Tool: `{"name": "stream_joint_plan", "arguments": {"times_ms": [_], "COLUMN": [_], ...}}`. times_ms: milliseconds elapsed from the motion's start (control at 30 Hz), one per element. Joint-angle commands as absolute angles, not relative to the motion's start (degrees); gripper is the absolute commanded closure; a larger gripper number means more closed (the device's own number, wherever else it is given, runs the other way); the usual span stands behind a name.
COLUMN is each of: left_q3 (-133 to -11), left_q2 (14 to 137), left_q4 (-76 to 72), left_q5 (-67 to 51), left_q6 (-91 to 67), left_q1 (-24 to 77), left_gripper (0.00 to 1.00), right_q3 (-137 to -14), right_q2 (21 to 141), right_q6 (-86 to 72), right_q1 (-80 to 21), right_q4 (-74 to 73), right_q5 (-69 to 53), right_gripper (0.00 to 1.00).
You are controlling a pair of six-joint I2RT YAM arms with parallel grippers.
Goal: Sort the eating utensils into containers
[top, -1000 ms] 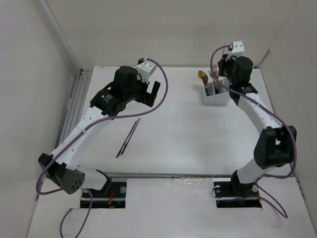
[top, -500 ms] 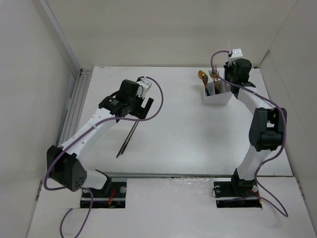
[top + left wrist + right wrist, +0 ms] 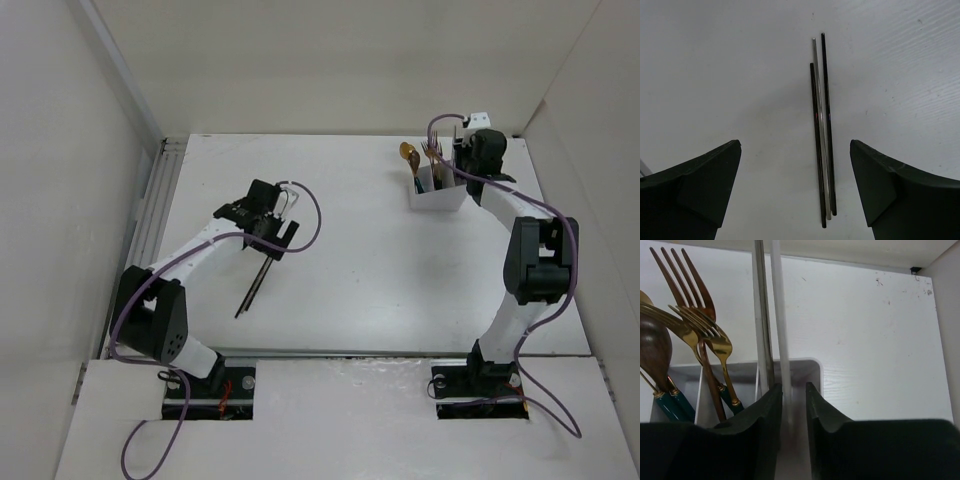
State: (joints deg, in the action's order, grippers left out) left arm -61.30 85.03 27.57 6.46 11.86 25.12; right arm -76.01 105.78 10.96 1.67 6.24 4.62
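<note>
Left wrist view: left gripper (image 3: 795, 146) hangs spread wide and empty, straddling the loose chopsticks (image 3: 821, 130) lying together on the table (image 3: 715, 60), likely lined up to pinch across them. Right wrist view: right gripper (image 3: 793, 390) is opening around the upright chopsticks (image 3: 764, 315) over the white box (image 3: 807, 364), in its end compartment beside the forks (image 3: 705, 325), apparently for release there.

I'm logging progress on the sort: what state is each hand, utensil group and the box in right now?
left hand: open, over the loose chopsticks.
loose chopsticks: lying flat on the table, ungripped.
right hand: opening around the held chopsticks.
held chopsticks: being released, at the box.
forks: standing in the box, heads up.
spoon: standing in the box, head up.
box: upright, partly filled.
</note>
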Motion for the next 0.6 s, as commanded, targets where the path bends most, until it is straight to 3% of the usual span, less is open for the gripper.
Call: {"name": "stream_joint_plan", "arguments": {"times_ms": [0,100,200,400,567], "left_q3": [-61.08,-60.47,-58.19,-53.28,-51.33], "left_q2": [83.58,83.58,83.06,82.53,85.95], "left_q4": [24.79,24.26,23.74,22.68,21.36], "left_q5": [7.82,7.82,8.96,10.1,8.27], "left_q6": [13.1,13.62,14.15,16.25,18.63], "left_q1": [24.87,24.87,24.87,24.87,24.87], "left_gripper": [0.12,0.12,0.12,0.45,0.56], "right_q3": [-76.03,-76.03,-76.03,-75.42,-73.04], "right_q2": [104.41,103.89,102.4,95.12,87.03], "right_q6": [9.05,7.92,7.38,4.32,3.25], "right_q1": [2.55,2.55,2.55,2.55,-0.6], "right_q4": [7.65,7.65,7.65,6.6,6.59], "right_q5": [4.93,3.43,2.12,-0.97,-1.76], "right_gripper": [0.68,0.57,0.55,0.54,0.54]}}
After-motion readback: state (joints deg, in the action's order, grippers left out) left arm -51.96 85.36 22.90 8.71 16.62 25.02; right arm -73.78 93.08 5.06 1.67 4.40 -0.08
